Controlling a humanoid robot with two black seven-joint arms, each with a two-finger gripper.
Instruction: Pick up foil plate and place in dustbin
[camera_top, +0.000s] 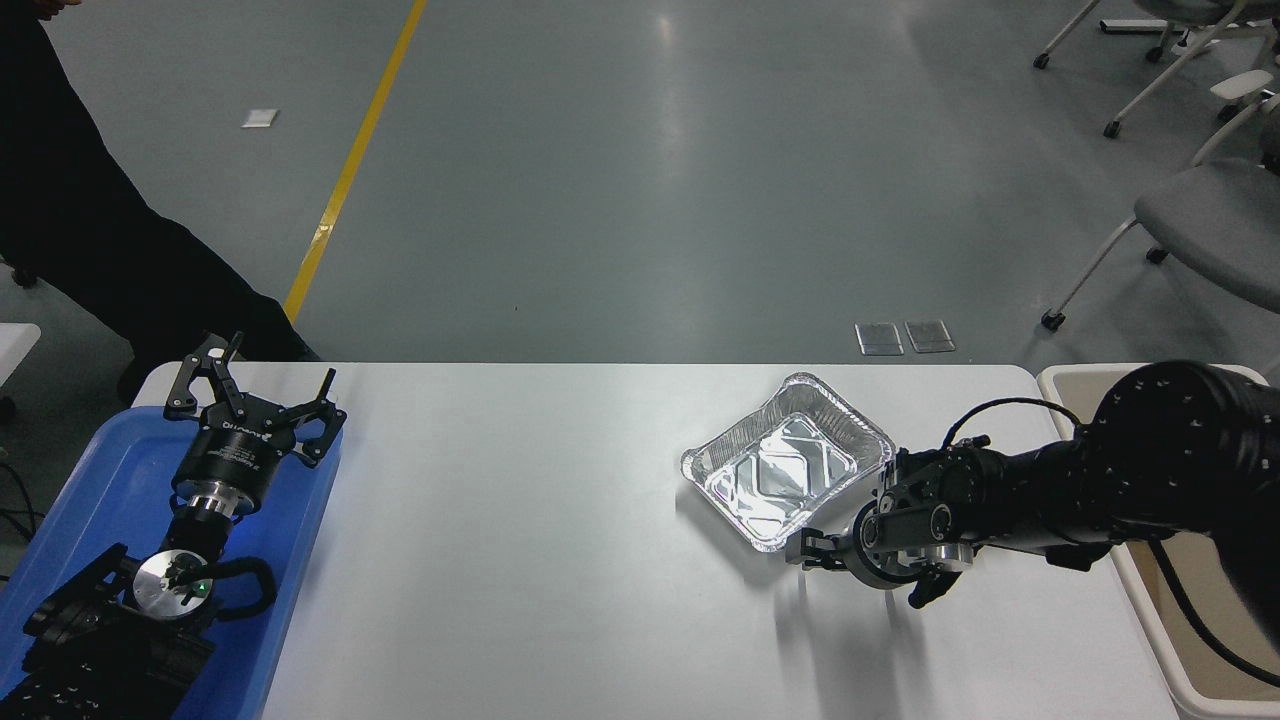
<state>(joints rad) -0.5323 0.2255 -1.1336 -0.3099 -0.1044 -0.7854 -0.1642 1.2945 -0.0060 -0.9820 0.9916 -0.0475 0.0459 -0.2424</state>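
The foil plate (790, 465) is a shiny silver tray lying on the white table (540, 540), right of centre. My right gripper (866, 572) hovers just off the plate's near-right rim. It looks open, with one fingertip (810, 550) at the plate's near corner and the other finger pointing toward the table's front. Nothing is held between the fingers. The cream dustbin (1140, 592) stands past the table's right end, mostly hidden under my right arm. My left gripper (258, 385) is parked open above a blue tray at the lower left.
The blue tray (90, 500) lies along the table's left end under the left arm. A person in dark clothing (90, 220) stands beyond the far-left corner. Grey office chairs (1200, 210) are on the floor at the far right.
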